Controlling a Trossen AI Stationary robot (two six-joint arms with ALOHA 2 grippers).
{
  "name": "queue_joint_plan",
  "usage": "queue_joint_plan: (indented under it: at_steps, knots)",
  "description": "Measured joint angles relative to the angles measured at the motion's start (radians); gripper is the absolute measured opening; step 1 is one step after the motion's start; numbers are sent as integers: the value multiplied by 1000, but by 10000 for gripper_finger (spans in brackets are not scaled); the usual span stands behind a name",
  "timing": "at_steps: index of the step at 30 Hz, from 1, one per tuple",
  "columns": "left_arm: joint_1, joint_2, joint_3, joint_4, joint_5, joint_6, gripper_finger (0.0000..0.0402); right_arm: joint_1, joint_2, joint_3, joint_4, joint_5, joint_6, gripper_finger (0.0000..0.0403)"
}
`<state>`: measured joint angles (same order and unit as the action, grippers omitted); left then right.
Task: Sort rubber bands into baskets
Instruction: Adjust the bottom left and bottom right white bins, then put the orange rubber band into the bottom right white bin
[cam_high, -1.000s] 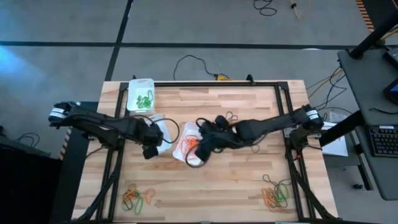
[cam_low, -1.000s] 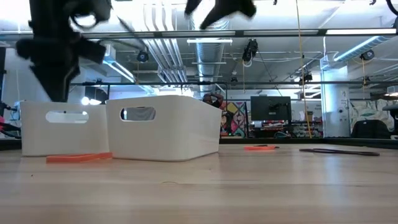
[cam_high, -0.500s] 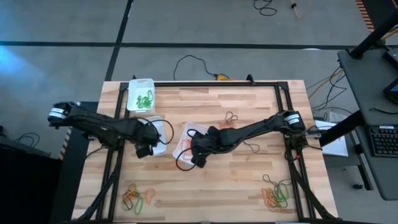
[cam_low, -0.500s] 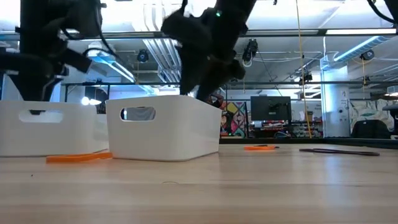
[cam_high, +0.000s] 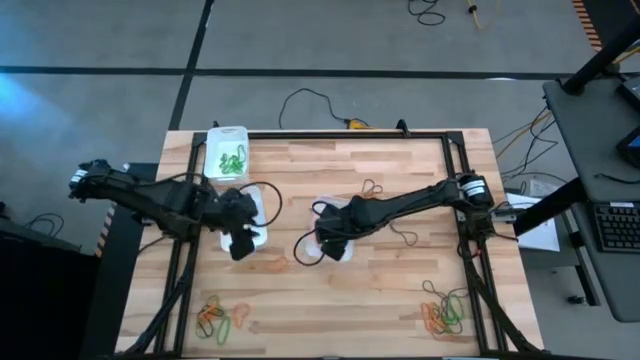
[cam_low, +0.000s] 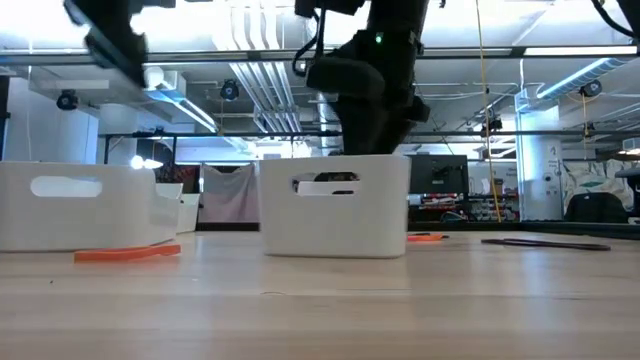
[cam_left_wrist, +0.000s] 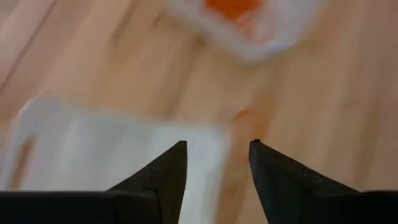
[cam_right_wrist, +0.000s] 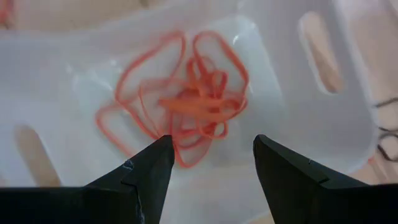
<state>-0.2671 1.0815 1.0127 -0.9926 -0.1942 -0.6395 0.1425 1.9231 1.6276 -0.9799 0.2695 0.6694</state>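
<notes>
Tabletop: orange rubber bands (cam_right_wrist: 186, 102) beneath right end effector (cam_right_wrist: 210, 152)

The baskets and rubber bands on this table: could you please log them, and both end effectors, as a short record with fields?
basket with green bands: far left of table
basket with orange bands: mid-table, under right end effector
orange bands inside: tangled heap
third basket: under left end effector
loose bands: piles at near left and near right corners
right end effector: open, empty, above orange bands
left end effector: open, empty, over basket edge
</notes>
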Motion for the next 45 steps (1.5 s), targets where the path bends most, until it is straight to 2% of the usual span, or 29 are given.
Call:
queue_joint_plan:
  at_steps: [4,8,11,14,20,24,30,38,45]
  knots:
    - [-92,5,-5,190,-3,33,158,-6,-74,0,-43,7,40,215]
    - [-207,50,-17,321,-12,59,158,-16,-150,-10,-188,82,127,215]
    - [-262,111,-17,391,-72,44,158,-49,-209,-61,-275,118,235,215]
    - [-277,195,-17,427,-89,23,158,-100,-271,-167,-254,107,333,215]
    - [-281,357,-18,415,-63,-14,158,-215,-347,-411,-58,-12,491,215]
    - [-286,431,-12,420,-24,-45,158,-301,-350,-518,72,-67,543,214]
    - [-313,499,14,444,-23,-103,158,-428,-304,-586,270,-183,500,199]
    - [-324,469,10,387,-29,-171,158,-499,-204,-571,288,-276,486,137]
    - [-324,468,8,385,-32,-189,158,-510,-165,-550,285,-285,481,78]
